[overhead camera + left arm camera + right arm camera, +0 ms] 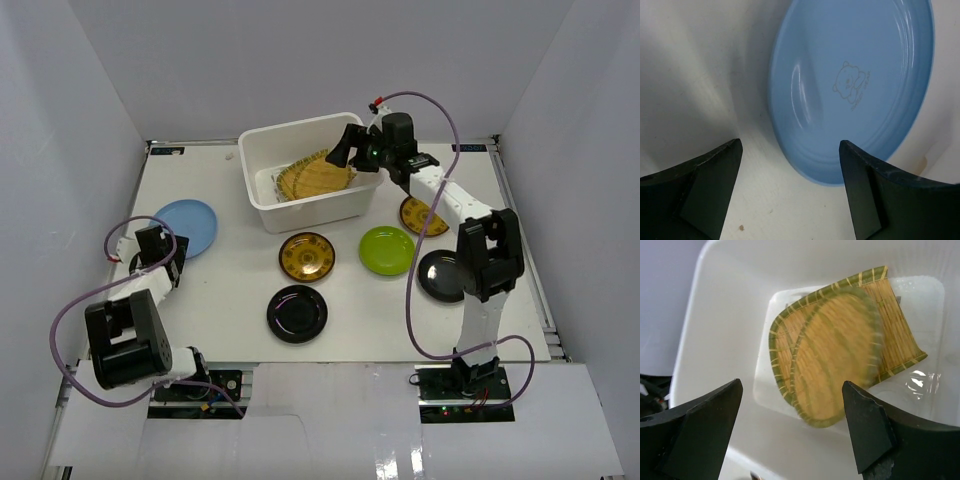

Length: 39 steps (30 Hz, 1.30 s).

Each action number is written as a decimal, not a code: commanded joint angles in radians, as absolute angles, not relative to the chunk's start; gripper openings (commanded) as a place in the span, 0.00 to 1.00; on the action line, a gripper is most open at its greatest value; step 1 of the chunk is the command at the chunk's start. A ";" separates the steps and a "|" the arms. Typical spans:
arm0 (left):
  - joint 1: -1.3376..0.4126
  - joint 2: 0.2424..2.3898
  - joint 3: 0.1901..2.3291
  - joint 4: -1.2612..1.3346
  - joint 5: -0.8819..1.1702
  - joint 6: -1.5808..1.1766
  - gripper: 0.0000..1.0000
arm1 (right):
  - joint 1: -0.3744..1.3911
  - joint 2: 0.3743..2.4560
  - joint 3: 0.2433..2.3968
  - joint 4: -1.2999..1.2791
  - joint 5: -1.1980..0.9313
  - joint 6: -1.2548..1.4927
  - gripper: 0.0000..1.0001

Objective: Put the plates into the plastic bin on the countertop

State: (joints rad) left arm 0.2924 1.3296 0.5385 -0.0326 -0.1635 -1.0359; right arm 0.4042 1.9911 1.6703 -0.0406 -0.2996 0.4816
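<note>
The right hand [791, 384], spread wide and empty, hangs over the bin [720, 315], where the top straw plate [837, 355] lies face-up, blurred and seemingly tilted, on the other straw plate [900, 335], its oval running lower-left to upper-right in the wrist view; propped so, it may slide or crowd later plates.

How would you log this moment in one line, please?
left end effector: open near light blue plate | right end effector: open above plastic bin | two woven plates inside
</note>
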 commanded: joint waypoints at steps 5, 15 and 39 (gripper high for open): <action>0.298 1.469 0.614 -0.015 -0.169 -1.026 0.73 | 0.407 1.701 1.456 0.113 -0.359 0.459 0.87; 0.298 1.396 0.637 -0.081 -0.169 -0.971 0.00 | 0.405 1.425 1.184 0.130 -0.328 0.413 0.87; -0.260 1.338 1.350 -0.251 0.055 -0.764 0.00 | 0.152 0.959 0.675 0.101 -0.269 0.460 0.29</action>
State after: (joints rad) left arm -0.1356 1.1538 1.1645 -0.1818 0.0963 -0.8623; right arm 0.1570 0.9855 0.6651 0.0734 -0.2607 0.4683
